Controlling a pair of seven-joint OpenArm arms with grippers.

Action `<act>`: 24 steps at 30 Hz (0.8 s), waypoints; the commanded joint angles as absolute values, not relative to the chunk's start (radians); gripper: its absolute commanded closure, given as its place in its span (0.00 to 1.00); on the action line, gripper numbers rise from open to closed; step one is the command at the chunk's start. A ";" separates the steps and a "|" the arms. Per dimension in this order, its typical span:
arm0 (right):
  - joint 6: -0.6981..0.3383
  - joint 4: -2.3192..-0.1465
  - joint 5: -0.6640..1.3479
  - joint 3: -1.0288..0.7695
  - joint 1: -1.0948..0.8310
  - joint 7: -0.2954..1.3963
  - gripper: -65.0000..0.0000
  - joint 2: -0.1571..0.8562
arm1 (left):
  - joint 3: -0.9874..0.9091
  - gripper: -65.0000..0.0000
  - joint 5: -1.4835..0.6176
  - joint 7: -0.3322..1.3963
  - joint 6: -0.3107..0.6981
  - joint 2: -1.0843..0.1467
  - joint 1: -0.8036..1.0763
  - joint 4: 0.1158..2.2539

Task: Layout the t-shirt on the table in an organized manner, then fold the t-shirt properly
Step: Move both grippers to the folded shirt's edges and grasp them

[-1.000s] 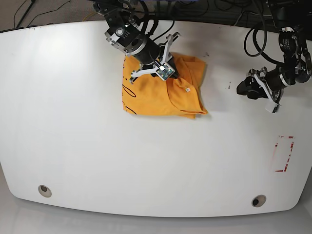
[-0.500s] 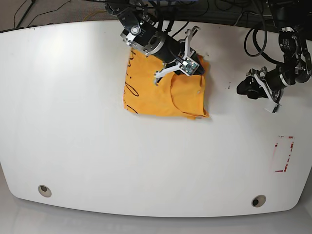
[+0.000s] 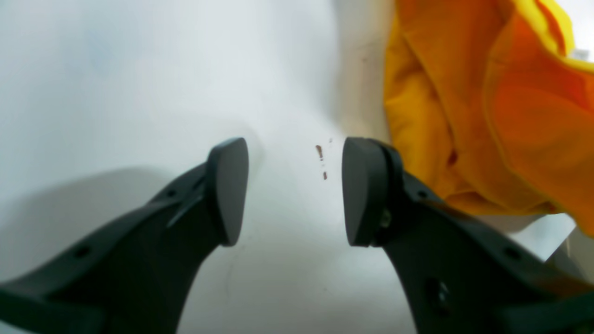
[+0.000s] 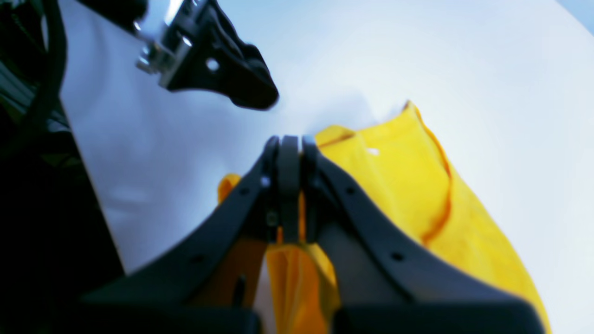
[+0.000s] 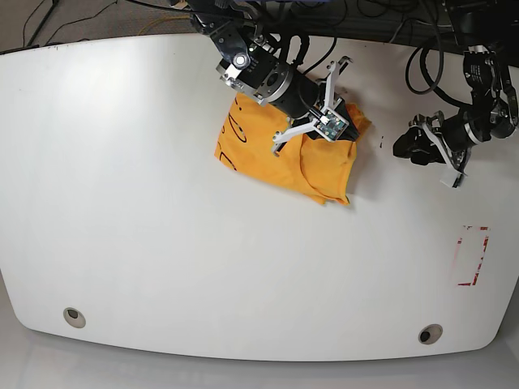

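Observation:
The orange-yellow t-shirt (image 5: 280, 150) lies bunched at the back middle of the white table (image 5: 162, 203). My right gripper (image 5: 350, 121) is at the shirt's right end, shut on a fold of its cloth. In the right wrist view the closed right gripper (image 4: 287, 148) has yellow t-shirt (image 4: 408, 185) fabric pinched between and hanging below it. My left gripper (image 5: 408, 146) hovers apart to the right, open and empty. In the left wrist view, the left gripper (image 3: 294, 190) has bare table (image 3: 139, 69) between its fingers, with the t-shirt (image 3: 464, 116) just beyond its right finger.
A red-outlined rectangle mark (image 5: 472, 255) is near the right edge. Two grey grommet holes (image 5: 74, 317) (image 5: 430, 333) sit near the front edge. Cables (image 5: 365, 24) run along the back edge. Small dark specks (image 5: 379, 142) lie between the grippers.
My right gripper has moved to the right, pulling the t-shirt's right side with it; the bundle has shifted right and tilted. The left arm has stayed still.

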State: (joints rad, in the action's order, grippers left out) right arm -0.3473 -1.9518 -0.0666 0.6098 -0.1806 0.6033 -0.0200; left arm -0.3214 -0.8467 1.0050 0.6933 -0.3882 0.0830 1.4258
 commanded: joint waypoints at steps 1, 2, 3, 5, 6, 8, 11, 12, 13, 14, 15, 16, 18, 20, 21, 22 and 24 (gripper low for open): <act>-0.349 -1.957 -0.048 0.611 -0.163 0.573 0.94 -0.028 | -0.328 0.53 -0.866 0.990 0.698 -0.406 0.071 1.438; -0.349 -1.951 -0.048 0.611 -0.160 0.573 0.88 -0.028 | -0.328 0.53 -0.866 0.990 0.698 -0.406 0.071 1.438; -0.349 -1.949 -0.048 0.611 -0.159 0.573 0.84 -0.028 | -0.328 0.53 -0.866 0.990 0.698 -0.406 0.071 1.438; -0.349 -1.945 -0.048 0.611 -0.157 0.573 0.71 -0.030 | -0.328 0.53 -0.866 0.990 0.698 -0.406 0.071 1.438; -0.349 -1.943 -0.048 0.611 -0.157 0.572 0.65 -0.033 | -0.328 0.53 -0.866 0.990 0.698 -0.406 0.071 1.438; -0.349 -1.942 -0.048 0.611 -0.157 0.570 0.53 -0.048 | -0.328 0.53 -0.866 0.990 0.698 -0.406 0.071 1.438; -0.348 -1.942 -0.050 0.611 -0.156 0.570 0.33 -0.065 | -0.328 0.53 -0.866 0.990 0.698 -0.406 0.071 1.443; -0.348 -1.945 -0.048 0.611 -0.156 0.570 0.30 -0.064 | -0.328 0.53 -0.868 0.990 0.698 -0.406 0.071 1.446; -0.348 -1.946 -0.048 0.611 -0.156 0.570 0.27 -0.064 | -0.328 0.53 -0.872 0.990 0.698 -0.406 0.071 1.448; -0.348 -1.946 -0.048 0.611 -0.156 0.570 0.25 -0.064 | -0.329 0.53 -0.874 0.990 0.698 -0.406 0.071 1.451; -0.348 -1.948 -0.050 0.608 -0.157 0.570 0.25 -0.064 | -0.332 0.53 -0.874 0.992 0.698 -0.406 0.070 1.463; -0.348 -1.951 -0.050 0.607 -0.157 0.570 0.25 -0.062 | -0.332 0.53 -0.874 0.992 0.698 -0.406 0.070 1.475; -0.348 -1.965 -0.058 0.602 -0.162 0.570 0.25 -0.050 | -0.334 0.53 -0.875 0.992 0.698 -0.406 0.068 1.511; -0.348 -1.977 -0.050 0.575 -0.165 0.570 0.25 -0.015 | -0.329 0.53 -0.875 0.992 0.698 -0.406 0.068 1.572; -0.348 -1.988 -0.047 0.555 -0.166 0.570 0.25 -0.001 | -0.326 0.53 -0.875 0.992 0.698 -0.406 0.070 1.612; -0.348 -1.994 -0.047 0.541 -0.168 0.570 0.25 0.007 | -0.325 0.53 -0.874 0.993 0.698 -0.406 0.070 1.638; -0.348 -2.000 -0.036 0.506 -0.182 0.570 0.25 0.024 | -0.291 0.53 -0.865 1.007 0.698 -0.404 0.070 1.715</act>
